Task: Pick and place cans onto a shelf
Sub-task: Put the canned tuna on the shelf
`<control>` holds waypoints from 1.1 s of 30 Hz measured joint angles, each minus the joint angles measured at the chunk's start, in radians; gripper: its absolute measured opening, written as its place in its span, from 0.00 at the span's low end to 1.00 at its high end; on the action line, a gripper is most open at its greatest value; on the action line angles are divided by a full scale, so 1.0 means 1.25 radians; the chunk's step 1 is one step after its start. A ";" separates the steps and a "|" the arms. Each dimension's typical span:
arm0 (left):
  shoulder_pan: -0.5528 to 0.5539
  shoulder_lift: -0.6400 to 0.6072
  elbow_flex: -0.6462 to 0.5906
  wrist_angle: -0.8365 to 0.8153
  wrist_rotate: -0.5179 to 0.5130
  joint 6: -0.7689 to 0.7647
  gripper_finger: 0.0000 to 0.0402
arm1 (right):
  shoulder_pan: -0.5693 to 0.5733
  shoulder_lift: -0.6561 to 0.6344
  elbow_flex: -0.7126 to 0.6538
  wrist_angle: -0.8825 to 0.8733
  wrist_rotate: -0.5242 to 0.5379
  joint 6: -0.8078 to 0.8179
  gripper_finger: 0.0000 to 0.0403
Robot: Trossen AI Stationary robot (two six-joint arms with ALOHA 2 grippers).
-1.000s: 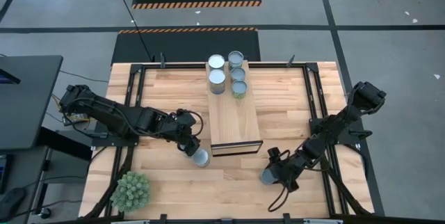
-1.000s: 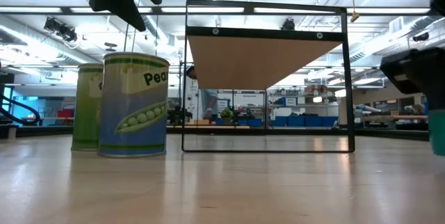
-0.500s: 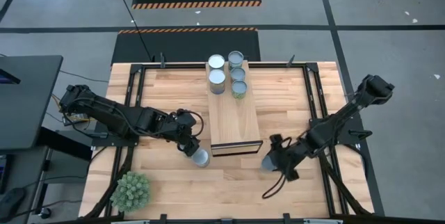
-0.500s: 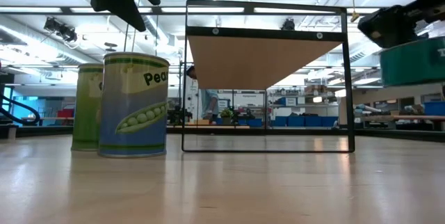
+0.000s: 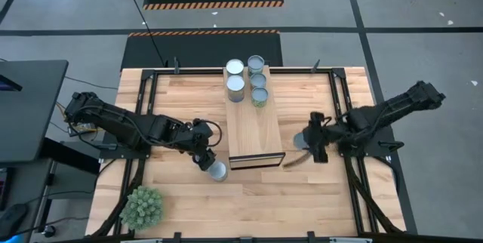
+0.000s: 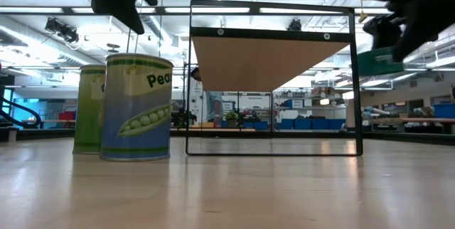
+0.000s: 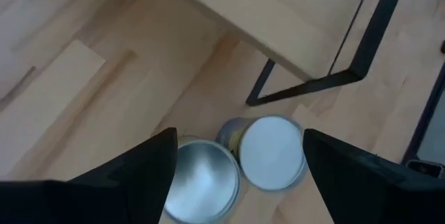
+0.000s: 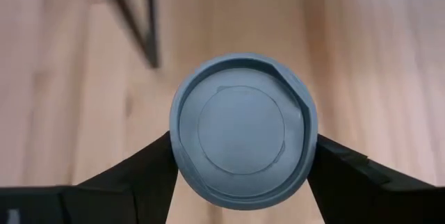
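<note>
Right gripper (image 5: 304,141) is clamped on a can (image 8: 243,137), holding it off the table just right of the shelf (image 5: 253,131). Left gripper (image 7: 236,175) hangs spread wide above two cans (image 7: 201,179) by the shelf's near-left corner, gripping nothing. Five more cans (image 5: 259,96) sit on the shelf's far end.

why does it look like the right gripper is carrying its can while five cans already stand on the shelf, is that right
Yes. The right gripper does hold a can off the table, and the high view shows five cans on the shelf.
</note>
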 joint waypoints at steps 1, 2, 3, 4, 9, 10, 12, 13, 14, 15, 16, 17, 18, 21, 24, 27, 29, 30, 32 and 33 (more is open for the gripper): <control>0.007 0.000 0.000 -0.005 0.014 0.001 0.79 | -0.025 -0.004 0.000 0.004 0.000 -0.008 0.70; 0.013 0.000 0.000 -0.009 0.025 0.003 0.79 | -0.050 -0.005 0.003 0.006 -0.001 -0.016 0.70; 0.020 0.000 0.000 -0.013 0.035 0.009 0.79 | -0.075 -0.005 0.009 0.006 -0.002 -0.024 0.70; 0.026 0.000 0.000 -0.019 0.045 0.017 0.79 | -0.099 -0.003 0.019 0.006 -0.002 -0.034 0.70; 0.053 0.000 0.000 -0.049 0.095 0.083 0.79 | -0.213 0.023 0.101 0.023 -0.015 -0.098 0.70; 0.056 0.000 0.000 -0.052 0.103 0.101 0.79 | -0.234 0.032 0.114 0.038 -0.030 -0.109 0.70; 0.064 0.000 0.000 -0.056 0.107 0.140 0.79 | -0.275 0.050 0.128 0.098 -0.070 -0.121 0.70; 0.067 0.000 0.000 -0.060 0.106 0.161 0.79 | -0.291 0.061 0.128 0.135 -0.093 -0.126 0.70; 0.071 0.000 0.000 -0.061 0.104 0.180 0.79 | -0.305 0.074 0.128 0.169 -0.112 -0.134 0.70; 0.074 0.000 0.000 -0.060 0.098 0.196 0.79 | -0.317 0.090 0.128 0.204 -0.126 -0.141 0.70; 0.076 0.000 0.000 -0.060 0.092 0.208 0.79 | -0.326 0.105 0.128 0.236 -0.132 -0.145 0.70; 0.079 0.000 0.000 -0.061 0.085 0.218 0.79 | -0.334 0.119 0.128 0.263 -0.134 -0.147 0.70; 0.080 0.000 0.000 -0.061 0.076 0.225 0.79 | -0.341 0.133 0.128 0.286 -0.137 -0.149 0.70; 0.081 0.000 0.000 -0.061 0.056 0.233 0.79 | -0.356 0.176 0.128 0.338 -0.168 -0.154 0.70; 0.081 0.000 0.000 -0.063 0.054 0.233 0.79 | -0.357 0.212 0.132 0.353 -0.182 -0.166 0.70; 0.081 0.000 0.000 -0.065 0.056 0.229 0.79 | -0.356 0.244 0.156 0.353 -0.183 -0.187 0.70; 0.081 0.000 0.000 -0.065 0.056 0.229 0.79 | -0.356 0.265 0.177 0.355 -0.179 -0.194 0.70; 0.081 0.000 0.000 -0.065 0.060 0.229 0.79 | -0.357 0.275 0.187 0.354 -0.174 -0.195 0.70; 0.081 0.000 0.000 -0.067 0.075 0.229 0.79 | -0.357 0.294 0.202 0.339 -0.169 -0.202 0.71; 0.081 0.000 0.000 -0.068 0.078 0.229 0.79 | -0.357 0.302 0.209 0.333 -0.167 -0.203 0.72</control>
